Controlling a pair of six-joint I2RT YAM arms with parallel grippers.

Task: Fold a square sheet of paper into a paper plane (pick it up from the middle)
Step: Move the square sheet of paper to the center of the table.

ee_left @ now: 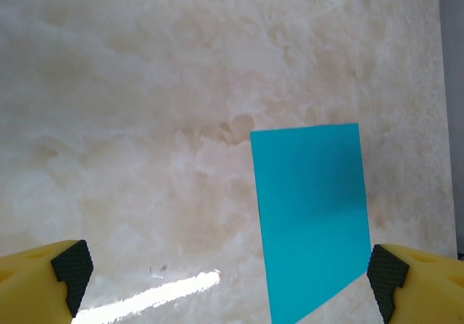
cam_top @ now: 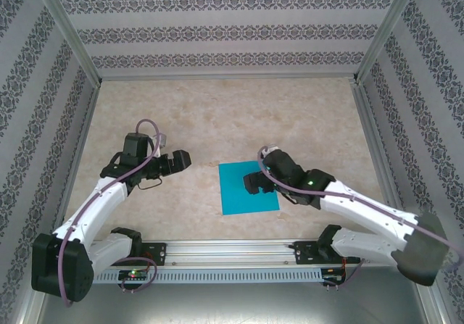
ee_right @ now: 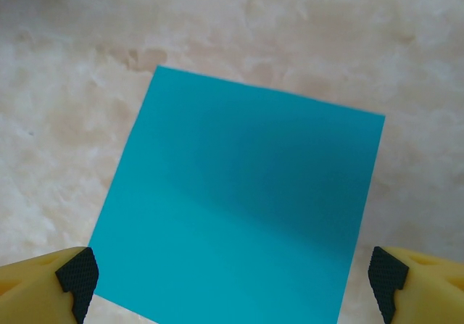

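The square sheet of paper [cam_top: 246, 191] is turquoise-blue and lies flat and unfolded on the marble table, near the front, a little right of centre. My right gripper [cam_top: 254, 182] hovers over its right part, open, with the sheet [ee_right: 239, 201] spread between and beyond its yellow fingertips [ee_right: 76, 275]. My left gripper [cam_top: 185, 159] is open and stands to the left of the sheet, apart from it. In the left wrist view the sheet [ee_left: 312, 215] lies ahead toward the right fingertip [ee_left: 384, 273]. Nothing is held. No paper plane is in view.
Patterned walls on a metal frame [cam_top: 80, 56] enclose the table on three sides. A metal rail [cam_top: 232, 255] with the arm bases runs along the near edge. Bare marble tabletop [cam_top: 217, 114] stretches behind the sheet.
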